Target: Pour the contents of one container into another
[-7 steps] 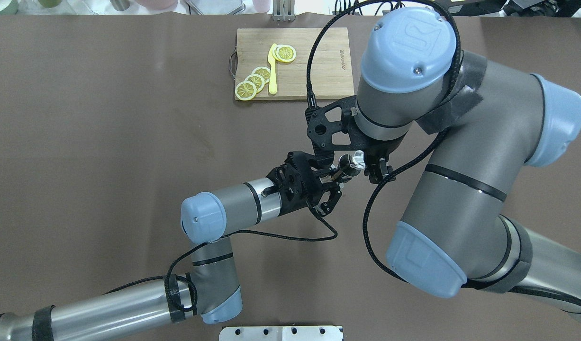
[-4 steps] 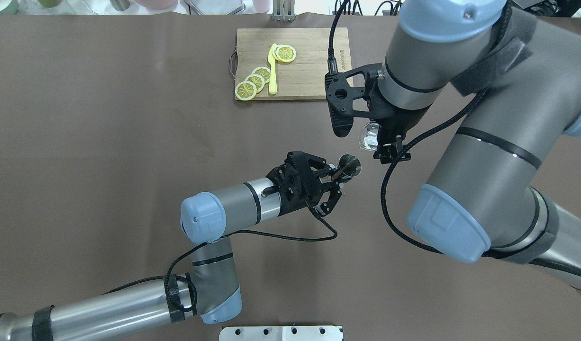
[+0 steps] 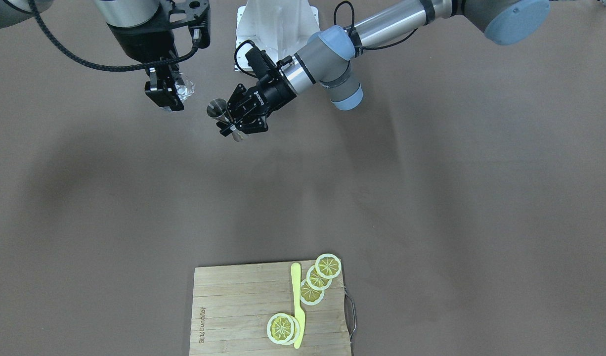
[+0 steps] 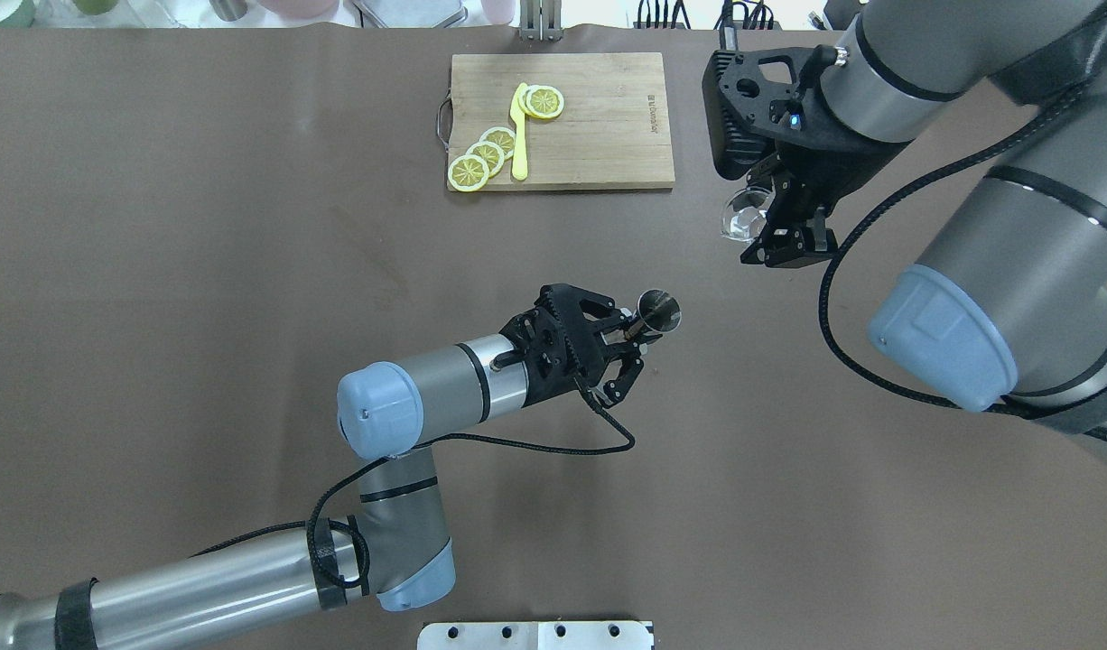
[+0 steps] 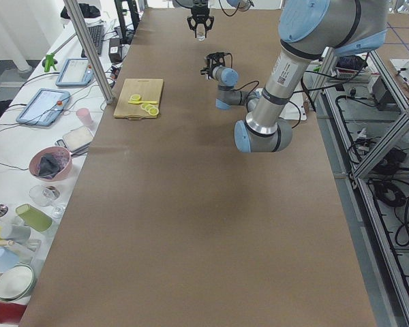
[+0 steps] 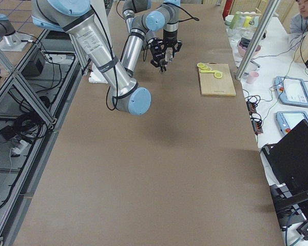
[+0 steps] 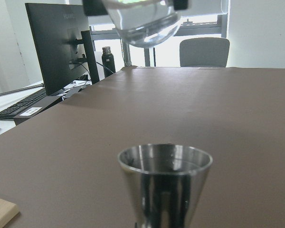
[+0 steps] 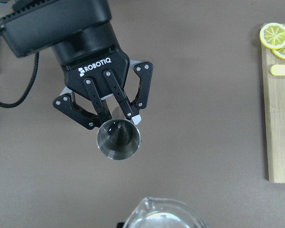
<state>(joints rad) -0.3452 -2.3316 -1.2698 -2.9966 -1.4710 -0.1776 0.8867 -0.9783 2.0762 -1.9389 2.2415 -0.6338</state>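
Note:
My left gripper [image 4: 633,336] is shut on the narrow waist of the steel jigger [image 4: 659,311], which it holds upright above the table, open cone up. The right wrist view looks down into the jigger [image 8: 118,139] and shows black fingers [image 8: 115,90] closed around it. My right gripper [image 4: 766,227] is shut on the clear glass [image 4: 741,217], up and to the right of the jigger and well apart from it. In the left wrist view the glass [image 7: 142,21] hangs high beyond the jigger [image 7: 165,183], rounded base down. In the front view the glass [image 3: 185,89] is left of the jigger [image 3: 217,109].
A wooden cutting board [image 4: 599,117] lies at the far middle of the brown table, carrying lemon slices [image 4: 486,153] and a yellow knife [image 4: 518,135]. The right arm's big elbow [image 4: 942,343] hangs over the table's right side. Cups and bowls line the far edge beyond the table.
The right gripper carried the glass from right above the jigger's mouth away to the far right and higher. The left gripper and jigger stayed almost still.

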